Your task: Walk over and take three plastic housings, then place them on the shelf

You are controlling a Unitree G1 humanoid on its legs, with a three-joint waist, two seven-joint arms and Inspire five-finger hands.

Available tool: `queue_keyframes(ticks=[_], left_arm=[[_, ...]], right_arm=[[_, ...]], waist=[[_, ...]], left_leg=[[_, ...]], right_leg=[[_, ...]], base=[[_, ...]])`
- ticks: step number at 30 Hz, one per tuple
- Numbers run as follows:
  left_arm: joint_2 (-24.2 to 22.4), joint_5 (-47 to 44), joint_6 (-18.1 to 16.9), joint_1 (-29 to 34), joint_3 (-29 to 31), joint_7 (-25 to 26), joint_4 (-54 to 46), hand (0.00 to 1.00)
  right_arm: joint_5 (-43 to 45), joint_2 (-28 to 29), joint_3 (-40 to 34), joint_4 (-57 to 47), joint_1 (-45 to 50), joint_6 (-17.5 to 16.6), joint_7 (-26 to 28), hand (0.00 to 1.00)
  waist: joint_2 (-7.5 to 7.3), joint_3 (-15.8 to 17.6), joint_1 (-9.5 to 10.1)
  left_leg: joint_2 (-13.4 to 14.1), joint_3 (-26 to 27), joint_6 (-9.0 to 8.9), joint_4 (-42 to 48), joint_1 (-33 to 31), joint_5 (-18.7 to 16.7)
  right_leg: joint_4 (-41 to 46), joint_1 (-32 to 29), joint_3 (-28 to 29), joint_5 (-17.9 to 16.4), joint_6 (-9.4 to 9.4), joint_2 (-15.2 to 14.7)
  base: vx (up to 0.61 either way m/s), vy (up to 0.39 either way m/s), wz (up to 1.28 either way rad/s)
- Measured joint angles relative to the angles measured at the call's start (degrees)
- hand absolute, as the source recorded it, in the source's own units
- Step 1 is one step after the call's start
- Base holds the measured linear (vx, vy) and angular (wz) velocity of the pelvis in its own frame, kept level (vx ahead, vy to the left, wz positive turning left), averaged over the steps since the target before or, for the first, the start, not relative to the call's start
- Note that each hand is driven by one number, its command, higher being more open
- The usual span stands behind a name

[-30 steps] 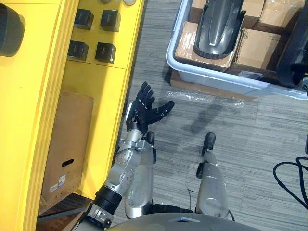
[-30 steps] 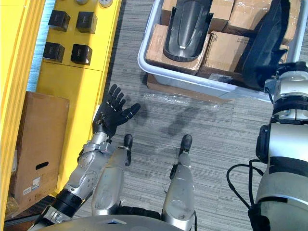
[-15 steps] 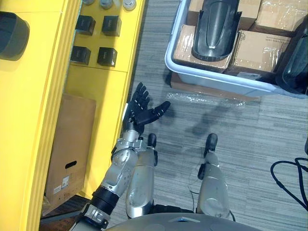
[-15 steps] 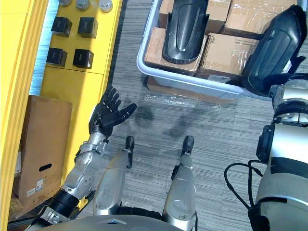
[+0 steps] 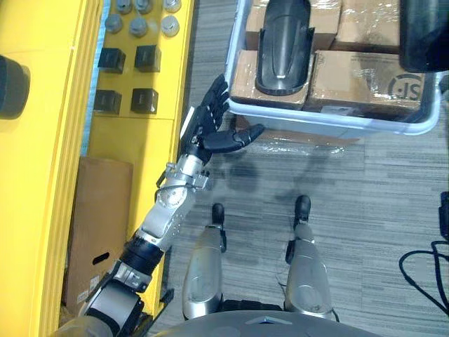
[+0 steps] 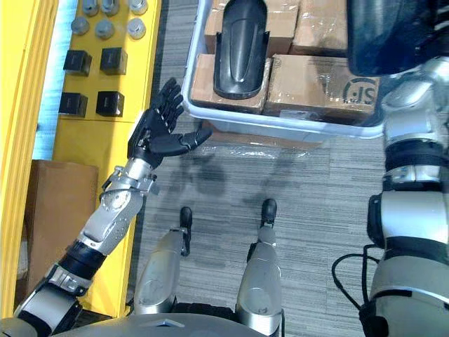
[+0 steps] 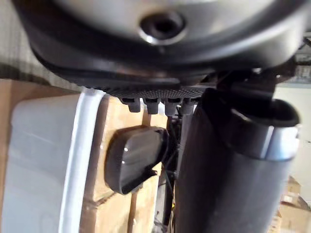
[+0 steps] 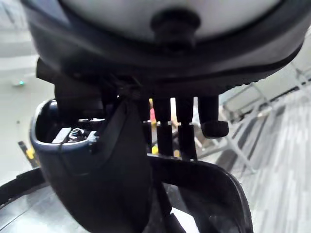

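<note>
The left arm [image 5: 167, 210] reaches forward from the lower left with the forearm stretched out. The left hand [image 5: 210, 126] is raised, palm turned inward, fingers straight and fanned apart, thumb [image 5: 238, 138] jutting out to the right. The right arm [image 6: 407, 210] stands along the right side. The right hand [image 8: 165, 128] curls fingers and thumb round a black plastic housing [image 6: 379, 35].

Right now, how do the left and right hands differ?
The left hand is open, fingers spread, and empty; the right hand is closed on a dark housing. The left hand hovers at the bin's near left corner; the right hand holds its housing up by the bin's right end. Both are dark hands on silver-grey arms.
</note>
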Motion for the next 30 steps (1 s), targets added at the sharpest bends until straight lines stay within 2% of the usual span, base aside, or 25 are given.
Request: queue_keyframes(ticks=[1, 3, 5, 8, 11, 16, 21, 24, 30], left_arm=[[0.1, -4.7, 1.5, -2.2, 0.0, -1.0, 0.1, 1.00], [0.0, -6.9, 2.2, -3.8, -0.1, -1.0, 0.8, 1.00], [-0.6, -7.0, 3.4, -6.5, -0.1, 0.1, 4.5, 1.00], [-2.6, -7.5, 3.6, -7.0, 0.0, 1.9, 5.4, 1.00], [-4.7, -7.9, 3.9, -7.1, 0.0, 3.4, 5.4, 1.00], [-7.9, -8.7, 5.9, -7.1, -1.4, 4.3, 6.0, 1.00], [-10.4, -9.2, 7.1, -6.9, -3.0, 5.0, 8.1, 1.00], [-11.1, -11.9, 7.2, -6.9, -3.4, 4.6, 8.8, 1.00], [-11.9, -15.7, 7.4, -4.7, -5.0, 4.3, 10.1, 1.00]], right_arm=[[-0.9, 2.1, 0.0, -3.4, 1.8, -0.4, -0.3, 0.00], [-2.3, 3.5, 0.0, -6.0, 3.0, -0.6, -0.4, 0.00], [-4.1, 6.7, -0.1, -11.1, 5.9, -1.6, -0.5, 0.00], [-7.0, 9.8, -1.3, -18.7, 10.9, -3.5, -1.1, 0.00], [-9.0, 14.8, -2.8, -24.2, 16.5, -5.3, -2.3, 0.00], [-11.6, 22.3, -2.9, -26.7, 22.2, -6.8, -2.8, 0.00], [-12.0, 28.4, -1.6, -26.7, 26.3, -6.9, -2.8, 0.00], [-12.7, 29.8, -0.8, -26.7, 27.2, -6.9, -2.6, 0.00], [-13.5, 31.9, 2.0, -26.5, 31.0, -7.2, -2.0, 0.00]], waist=[[-1.05, -0.1, -0.53], [-1.90, 0.0, -1.22], [-3.38, -0.2, -2.02], [-3.99, -0.2, -3.02], [-5.48, -1.8, -3.16], [-8.26, -4.6, -3.09], [-8.91, -6.5, -2.43], [-9.03, -7.3, -2.10], [-10.23, -12.6, -1.48]], left_leg=[[0.4, 0.5, -0.28, -1.7, 1.0, 0.7], [0.5, 0.7, -0.49, -3.0, 1.5, 1.4], [1.1, 1.7, -0.79, -5.4, 4.1, 2.0], [1.2, 2.8, -0.73, -7.8, 7.9, 2.3], [1.4, 3.5, -0.75, -9.2, 10.1, 2.3], [1.4, 4.1, -0.74, -10.5, 11.8, 2.4], [1.4, 4.2, -0.71, -11.6, 14.2, 2.7], [1.4, 4.2, -0.75, -11.6, 14.7, 2.7], [1.4, 4.0, -0.92, -13.2, 16.1, 3.1]], right_leg=[[-0.6, 0.1, 0.3, 0.0, -0.35, 0.4], [-1.0, 0.1, 0.3, 0.1, -0.42, 0.5], [-1.7, 1.3, 0.9, 0.4, -0.73, 1.1], [-2.0, 3.6, 1.1, 0.4, -0.74, 1.2], [-3.0, 5.2, 1.2, 0.1, -0.79, 1.3], [-3.0, 6.1, 1.3, -0.4, -0.91, 1.3], [-3.0, 8.0, 1.2, -0.4, -0.90, 1.3], [-3.0, 8.5, 1.2, -0.6, -0.67, 1.3], [-3.0, 9.4, 0.8, -1.4, -0.25, 1.2]], base=[[0.03, -0.035, -0.10], [0.03, -0.031, -0.09], [0.06, -0.026, -0.16], [0.07, 0.008, -0.12], [0.05, 0.024, -0.09], [0.03, 0.015, -0.03], [0.00, 0.006, 0.00], [0.00, 0.000, 0.00], [0.00, -0.001, 0.02]])
